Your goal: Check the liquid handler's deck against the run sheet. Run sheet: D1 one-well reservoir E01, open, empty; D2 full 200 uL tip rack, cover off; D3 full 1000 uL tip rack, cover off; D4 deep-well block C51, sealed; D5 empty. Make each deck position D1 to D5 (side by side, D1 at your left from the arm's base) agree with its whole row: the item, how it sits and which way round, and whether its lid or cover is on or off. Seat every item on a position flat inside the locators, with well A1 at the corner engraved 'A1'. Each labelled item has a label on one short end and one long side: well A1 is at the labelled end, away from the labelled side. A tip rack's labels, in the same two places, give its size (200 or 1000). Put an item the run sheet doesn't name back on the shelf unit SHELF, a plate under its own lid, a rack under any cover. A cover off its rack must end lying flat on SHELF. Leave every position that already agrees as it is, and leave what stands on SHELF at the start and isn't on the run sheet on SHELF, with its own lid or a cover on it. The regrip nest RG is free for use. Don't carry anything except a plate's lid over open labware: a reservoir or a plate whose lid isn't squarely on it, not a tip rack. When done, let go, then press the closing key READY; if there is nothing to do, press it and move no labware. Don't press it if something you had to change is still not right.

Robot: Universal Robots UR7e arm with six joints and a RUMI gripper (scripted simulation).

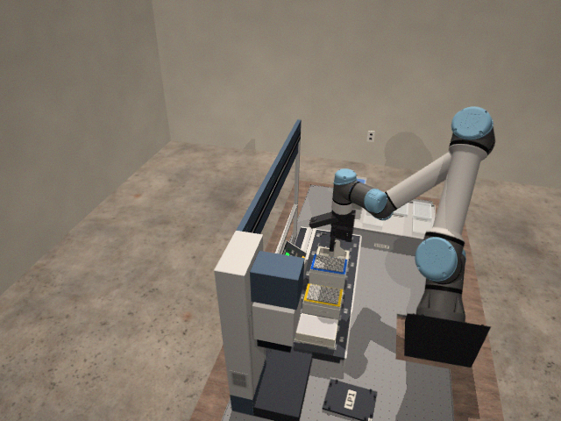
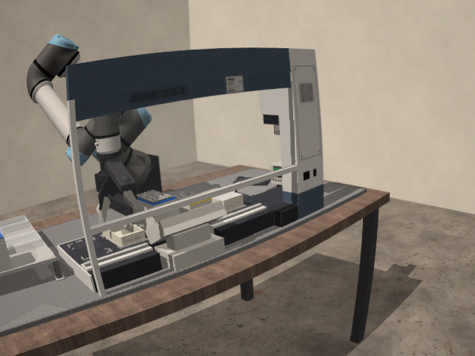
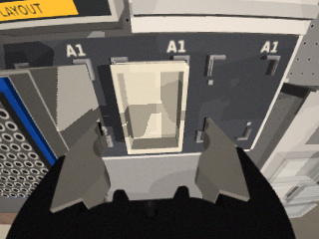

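A cream open one-well reservoir [image 3: 150, 110] sits inside the locators of the deck position second from the right, just under an engraved A1 mark. It also shows in the top view [image 1: 331, 251] and the exterior view [image 2: 125, 234]. My gripper [image 3: 153, 120] is open and empty. It hangs just above the reservoir's near end with a finger on each side, also seen in the top view [image 1: 337, 245]. A blue-rimmed uncovered tip rack [image 1: 329, 263] stands in the position to the left, then a yellow-rimmed uncovered rack [image 1: 323, 294], then a white sealed block [image 1: 316, 331]. The rightmost position [image 3: 239, 100] is empty.
The liquid handler's blue crossbar and thin front rail [image 2: 184, 201] span the deck's far side. A small tilted panel with a green light [image 1: 289, 251] stands beside the deck. The shelf unit with clear covers [image 1: 403, 217] is behind the arm. A dark plate marked LP1 [image 1: 350, 399] lies near the table's front.
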